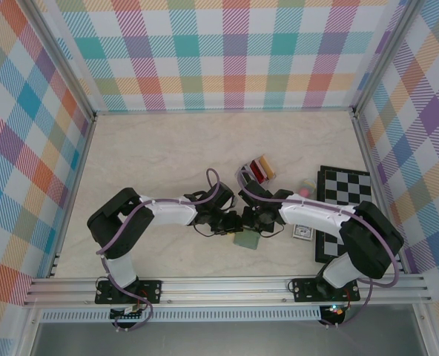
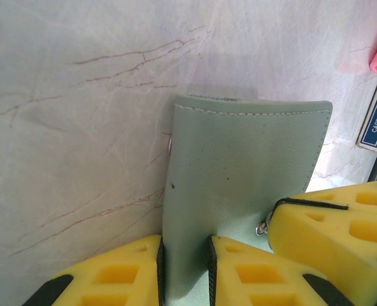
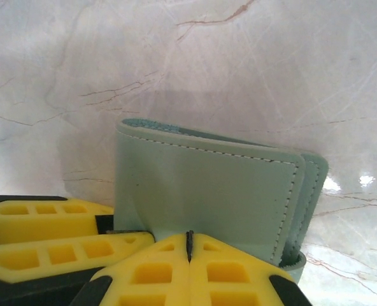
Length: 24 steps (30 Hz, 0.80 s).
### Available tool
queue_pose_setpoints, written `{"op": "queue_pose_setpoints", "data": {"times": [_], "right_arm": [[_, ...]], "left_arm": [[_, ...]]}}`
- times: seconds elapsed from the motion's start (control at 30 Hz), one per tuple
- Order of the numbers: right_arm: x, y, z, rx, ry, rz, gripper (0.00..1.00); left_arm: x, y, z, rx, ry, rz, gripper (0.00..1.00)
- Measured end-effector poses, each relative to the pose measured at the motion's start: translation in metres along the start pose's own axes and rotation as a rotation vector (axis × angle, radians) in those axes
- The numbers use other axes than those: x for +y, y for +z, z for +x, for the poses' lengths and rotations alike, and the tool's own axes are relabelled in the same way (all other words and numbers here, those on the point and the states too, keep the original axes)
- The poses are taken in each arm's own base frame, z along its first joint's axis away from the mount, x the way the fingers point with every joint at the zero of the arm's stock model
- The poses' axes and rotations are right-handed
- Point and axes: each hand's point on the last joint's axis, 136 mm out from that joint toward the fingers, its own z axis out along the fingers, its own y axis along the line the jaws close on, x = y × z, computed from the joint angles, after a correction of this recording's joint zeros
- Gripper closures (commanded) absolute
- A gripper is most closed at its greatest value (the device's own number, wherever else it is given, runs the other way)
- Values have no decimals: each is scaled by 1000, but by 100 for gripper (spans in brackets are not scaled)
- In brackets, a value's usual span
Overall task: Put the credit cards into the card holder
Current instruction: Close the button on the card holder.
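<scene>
**A:** Talk me through it. Where's the card holder?

**B:** The card holder (image 1: 246, 239) is up off flat, close to the desk's (image 1: 167, 156) near edge, about midway along it. It sits right between my two hands.

**A:** And the left one?

**B:** My left hand (image 2: 185, 258) has the sage-green holder's spine side between its yellow fingers (image 2: 121, 271), clamped on it. I'd say that's to hold the holder upright, so the fold can be spread and the slots inside face up.

**A:** The right?

**B:** My right hand (image 3: 190, 245) has its pads pressed together at the holder's lower edge. From its wrist view I can't tell whether a thin layer is caught in that seam or it's just pushing against the leather. My guess is it's working on one flap.

**A:** How are the arms sitting?

**B:** Both are folded inward, elbows out toward the desk's left and right sides. The wrists are angled down and nearly meet nose to nose over the holder.

**A:** And the cards?

**B:** The credit cards (image 1: 262, 169) stand in a clear rack (image 1: 268, 178) well apart from the holder, farther from the near edge and slightly toward the right edge. They're untouched, so none are in the holder yet. One hand will have to let go to fetch them.
</scene>
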Motion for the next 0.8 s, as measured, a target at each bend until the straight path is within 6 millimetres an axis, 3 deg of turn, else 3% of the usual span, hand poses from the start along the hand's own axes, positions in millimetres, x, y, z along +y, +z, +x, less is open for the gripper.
{"op": "queue_pose_setpoints", "data": {"times": [0.5, 0.63, 0.8], "right_arm": [[0, 5, 1, -87, 0, -10, 100], [-1, 3, 1, -111, -6, -9, 84], [-2, -10, 3, -77, -31, 27, 74]], "left_arm": [[1, 0, 0, 1, -1, -2, 77], [1, 0, 0, 1, 0, -2, 77], [0, 0, 0, -1, 0, 1, 77]]}}
